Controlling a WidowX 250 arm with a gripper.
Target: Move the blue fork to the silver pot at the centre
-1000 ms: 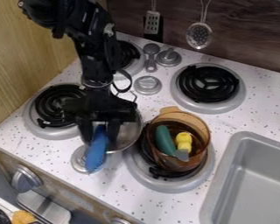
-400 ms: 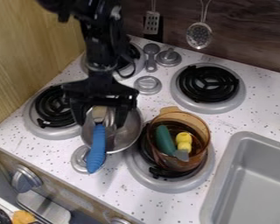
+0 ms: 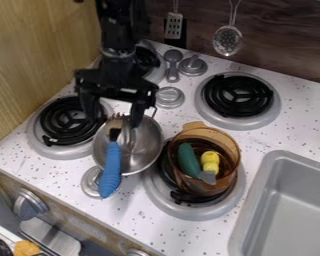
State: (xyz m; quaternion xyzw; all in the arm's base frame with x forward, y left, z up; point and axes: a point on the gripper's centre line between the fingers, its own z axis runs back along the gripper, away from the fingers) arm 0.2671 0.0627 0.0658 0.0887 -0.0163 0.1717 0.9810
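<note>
From here, the blue fork (image 3: 110, 170) lies tines-in across the rim of the silver pot (image 3: 151, 146), its handle jutting out. The gripper (image 3: 114, 118) hangs above, spread and empty. A knock on that overhanging handle could tip the fork out.

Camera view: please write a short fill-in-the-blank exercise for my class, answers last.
The fork at the silver pot has a ____ handle. The gripper is not shut but ____. In the brown pot, beside the green item, is a ____ one. At lower right is a grey ____.

blue; open; yellow; sink
</note>
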